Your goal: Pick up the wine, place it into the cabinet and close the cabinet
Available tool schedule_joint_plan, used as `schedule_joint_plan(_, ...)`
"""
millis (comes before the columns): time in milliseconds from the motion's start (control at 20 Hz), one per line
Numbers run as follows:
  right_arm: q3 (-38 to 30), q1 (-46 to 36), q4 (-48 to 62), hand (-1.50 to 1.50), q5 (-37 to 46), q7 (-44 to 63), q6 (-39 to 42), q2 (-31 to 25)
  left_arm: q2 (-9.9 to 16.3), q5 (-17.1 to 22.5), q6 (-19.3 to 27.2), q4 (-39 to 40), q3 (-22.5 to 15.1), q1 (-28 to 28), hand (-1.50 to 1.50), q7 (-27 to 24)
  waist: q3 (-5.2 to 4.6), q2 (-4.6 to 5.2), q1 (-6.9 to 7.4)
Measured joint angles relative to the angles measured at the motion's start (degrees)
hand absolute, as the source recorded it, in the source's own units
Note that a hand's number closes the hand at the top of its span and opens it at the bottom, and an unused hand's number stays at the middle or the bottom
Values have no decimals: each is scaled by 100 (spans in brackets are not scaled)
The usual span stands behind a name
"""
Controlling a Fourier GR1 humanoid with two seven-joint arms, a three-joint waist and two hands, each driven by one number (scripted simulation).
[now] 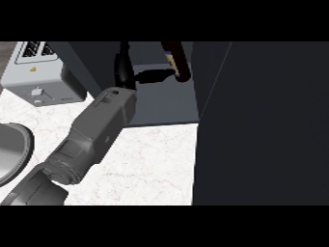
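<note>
The dark red wine bottle (pixel 177 60) stands upright inside the open cabinet (pixel 159 103), on its grey shelf near the back. My left hand (pixel 126 67) reaches into the cabinet from the lower left. Its straight fingers (pixel 155 75) point right, and their tips meet the bottle's left side without curling round it. The cabinet's dark door (pixel 274 120) stands open and fills the right side of the view. My right hand does not show.
A grey appliance (pixel 37 72) sits on the marble counter (pixel 149 159) at the back left, beside the cabinet's left wall. A pale upright cylinder with a dark rim at its base stands at the left edge, close to my forearm.
</note>
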Motion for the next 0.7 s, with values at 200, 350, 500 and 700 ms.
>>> schedule_joint_plan(200,134,89,-30,-150,19,-7,-30,34,-33,-21,-227,-110,74,38,-150,-241,-5,-14,46)
schedule_joint_plan(350,128,150,-61,-150,18,6,-33,8,-63,-8,-477,-292,141,110,-150,-399,-6,-32,101)
schedule_joint_plan(500,139,210,-74,-150,42,-44,-47,12,-116,14,-618,-561,209,228,-150,-533,-8,-67,187)
schedule_joint_plan(700,156,88,-121,-150,50,169,-197,25,-148,0,-726,-954,234,398,-150,-617,-11,-95,275)
